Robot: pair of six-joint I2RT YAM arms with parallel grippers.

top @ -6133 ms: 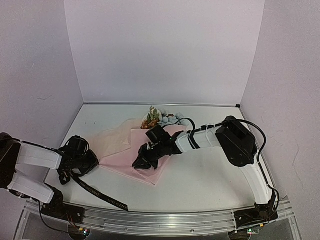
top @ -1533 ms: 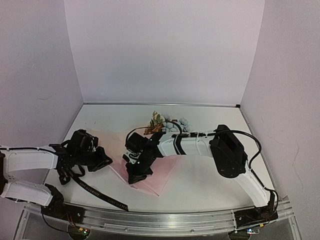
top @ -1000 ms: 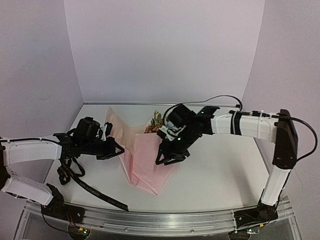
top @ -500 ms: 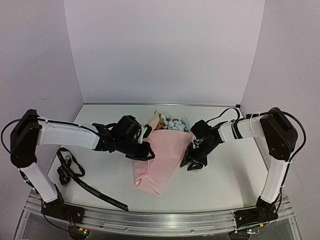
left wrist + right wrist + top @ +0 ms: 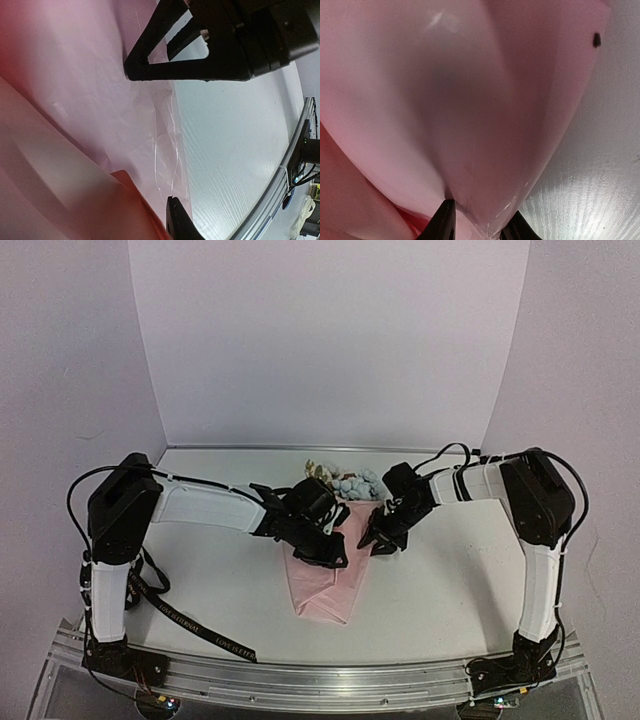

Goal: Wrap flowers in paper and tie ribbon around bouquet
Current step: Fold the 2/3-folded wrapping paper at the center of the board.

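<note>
Since half a second before, the paper (image 5: 325, 585) had narrowed into a tighter cone and both arms had drawn closer in. The left arm (image 5: 205, 508) reached low across the tabletop (image 5: 450, 580) and the right arm (image 5: 470, 483) bent in from the right, one on either side of the cone. The left fingers (image 5: 190, 71) were nearly closed, holding the paper's edge. The right fingers (image 5: 442, 225) sat narrowly apart astride a paper fold; whether they pinched it could not be told. The flowers (image 5: 350, 483) poked out at the cone's far end.
</note>
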